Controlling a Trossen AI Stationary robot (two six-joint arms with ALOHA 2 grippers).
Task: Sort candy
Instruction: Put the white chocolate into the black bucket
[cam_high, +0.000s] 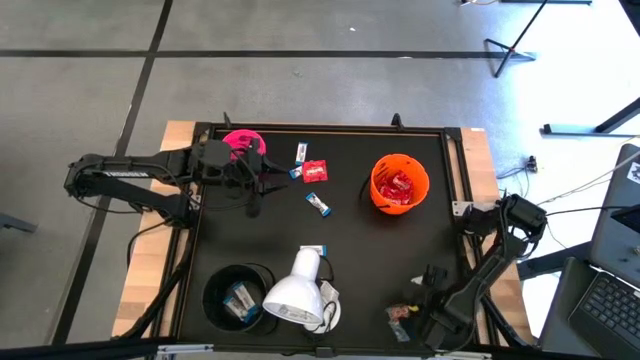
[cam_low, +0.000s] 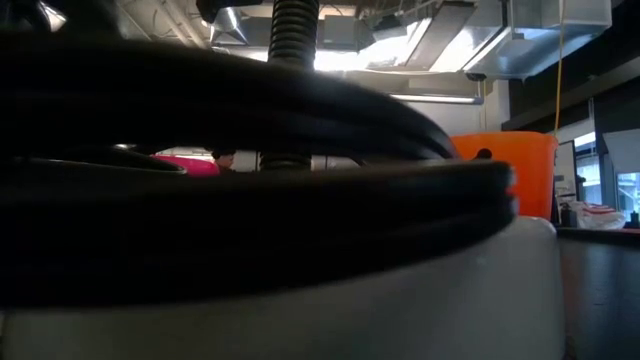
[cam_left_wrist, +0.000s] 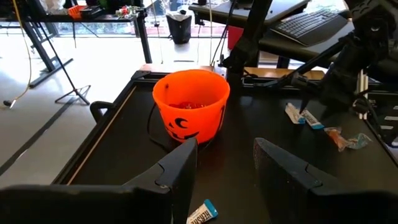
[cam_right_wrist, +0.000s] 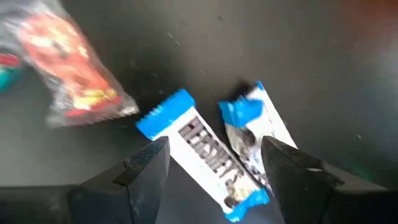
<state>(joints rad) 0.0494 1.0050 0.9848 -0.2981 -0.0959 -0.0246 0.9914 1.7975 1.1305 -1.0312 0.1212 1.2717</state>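
right gripper: fingers spread wide and empty, low over the table's near right corner; two white-and-blue bars lie side by side just beyond the tips, one between the two fingers, the other under the far finger.
red-and-yellow packet: beside the bars, off to one side of the right gripper, outside its jaws.
left gripper: fingers parted with nothing between them, held at the far left by the pink cup, facing across the table at the orange cup.
bar under left gripper: a white-and-blue bar lies on the table just below the left fingers, not touched.
loose candy mid-table: a red packet and blue-and-white bars lie scattered between the pink cup and the orange cup.
orange cup contents: red packets already sit inside.
black cup: near left, holds a blue-and-white bar; the white lamp head lies right beside it.
step in hand: you look to be lining up a pick on the bars in the near right corner; sorting is partway, with several pieces out on the table.
next move: lower the right gripper so only one bar sits between the fingers, then close; the neighbours are so close you risk pinching two wrappers or nudging one away.
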